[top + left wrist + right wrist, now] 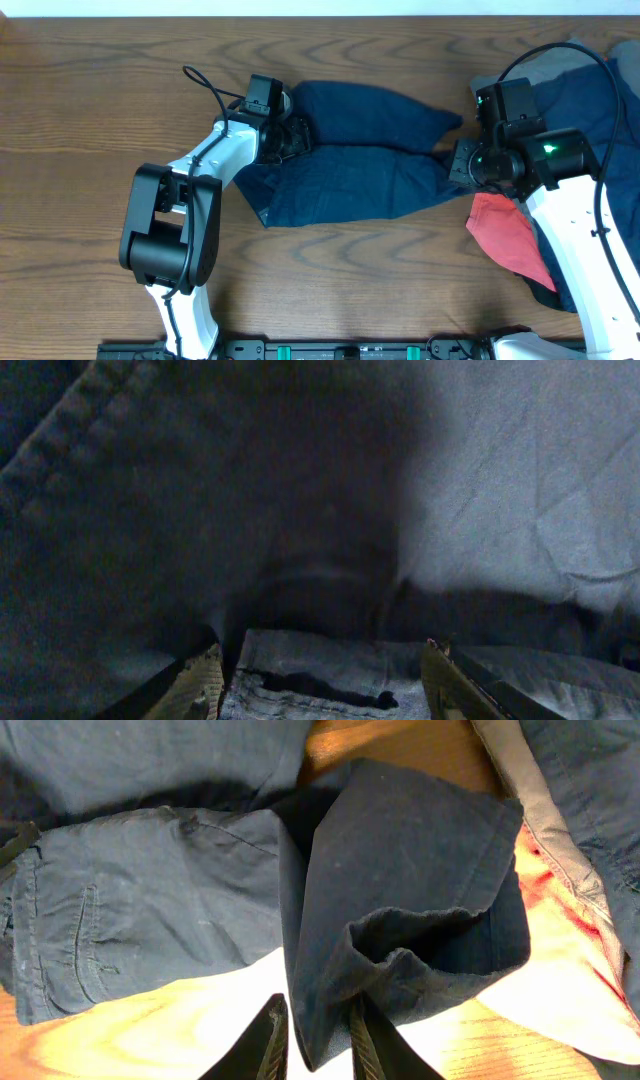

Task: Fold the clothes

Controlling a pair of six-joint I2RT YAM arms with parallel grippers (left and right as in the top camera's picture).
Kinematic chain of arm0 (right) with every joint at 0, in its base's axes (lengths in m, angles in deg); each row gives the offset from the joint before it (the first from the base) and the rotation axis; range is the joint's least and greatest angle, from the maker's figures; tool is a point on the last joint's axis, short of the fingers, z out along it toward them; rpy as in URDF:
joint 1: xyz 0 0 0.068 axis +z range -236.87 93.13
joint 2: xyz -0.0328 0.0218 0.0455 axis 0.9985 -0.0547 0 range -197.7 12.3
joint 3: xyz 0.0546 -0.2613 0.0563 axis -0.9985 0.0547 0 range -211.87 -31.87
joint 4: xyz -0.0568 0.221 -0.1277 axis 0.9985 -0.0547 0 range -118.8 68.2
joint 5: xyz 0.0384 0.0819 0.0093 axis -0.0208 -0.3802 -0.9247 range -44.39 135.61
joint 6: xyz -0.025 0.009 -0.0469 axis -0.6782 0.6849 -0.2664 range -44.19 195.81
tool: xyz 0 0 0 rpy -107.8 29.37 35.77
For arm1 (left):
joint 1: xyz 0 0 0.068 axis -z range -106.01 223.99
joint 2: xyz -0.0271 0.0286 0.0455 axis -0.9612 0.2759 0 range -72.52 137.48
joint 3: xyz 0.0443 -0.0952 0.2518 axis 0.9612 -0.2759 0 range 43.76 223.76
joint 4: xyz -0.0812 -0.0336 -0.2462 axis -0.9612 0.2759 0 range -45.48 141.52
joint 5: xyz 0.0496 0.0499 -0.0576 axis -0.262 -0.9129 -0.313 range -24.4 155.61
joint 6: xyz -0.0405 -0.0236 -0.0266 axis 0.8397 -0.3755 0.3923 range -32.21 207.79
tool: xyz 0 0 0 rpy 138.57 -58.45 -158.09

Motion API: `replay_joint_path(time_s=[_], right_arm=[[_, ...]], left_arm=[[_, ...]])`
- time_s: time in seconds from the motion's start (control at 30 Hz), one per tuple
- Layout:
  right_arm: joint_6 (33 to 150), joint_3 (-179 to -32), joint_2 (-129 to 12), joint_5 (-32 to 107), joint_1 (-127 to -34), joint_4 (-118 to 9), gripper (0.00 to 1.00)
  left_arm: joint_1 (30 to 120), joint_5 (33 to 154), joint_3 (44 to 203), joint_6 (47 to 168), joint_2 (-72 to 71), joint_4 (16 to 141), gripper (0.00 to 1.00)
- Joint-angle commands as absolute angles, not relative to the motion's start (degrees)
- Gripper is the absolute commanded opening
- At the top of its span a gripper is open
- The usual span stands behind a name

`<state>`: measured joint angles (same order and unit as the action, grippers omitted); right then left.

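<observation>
At the middle of the bench (90,110) the navy shorts (360,165) lie spread. The right end effector (314,1025) pinches a leg hem, narrow — the left end effector (325,680) straddles a cloth fold, fingers apart, grip unclear. A red garment (508,238) lies right.

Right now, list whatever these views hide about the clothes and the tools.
Left tool: grip on the navy shorts unclear; left wrist view is dark, its bottom edge crops the fingers; overhead, the wrist covers it.
Clothes pile: extent unknown; overhead's right edge and the right arm cut it off.
Red cloth: garment type unreadable; partly under that arm.
</observation>
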<state>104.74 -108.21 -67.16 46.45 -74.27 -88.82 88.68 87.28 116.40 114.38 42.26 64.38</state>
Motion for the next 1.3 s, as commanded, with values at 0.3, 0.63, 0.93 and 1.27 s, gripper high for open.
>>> replay_joint_path(time_s=[0.3, 0.63, 0.93, 1.27], right_arm=[[104.9, -108.0, -66.7, 47.8, -73.6, -88.9, 0.20], [105.5, -108.0, -66.7, 51.6, -73.7, -88.9, 0.19], [105.4, -108.1, -66.5, 54.2, -77.7, -86.9, 0.11], [94.1, -108.5, -64.0, 52.5, -80.5, -73.9, 0.01]], left_arm=[[90.1, 89.0, 116.7, 111.8, 43.5, 66.1, 0.26], [88.7, 89.2, 116.8, 111.8, 39.6, 68.2, 0.06], [86.0, 88.9, 116.7, 110.1, 20.6, 89.6, 0.06], [86.0, 78.5, 116.7, 116.5, 5.1, 109.8, 0.06]])
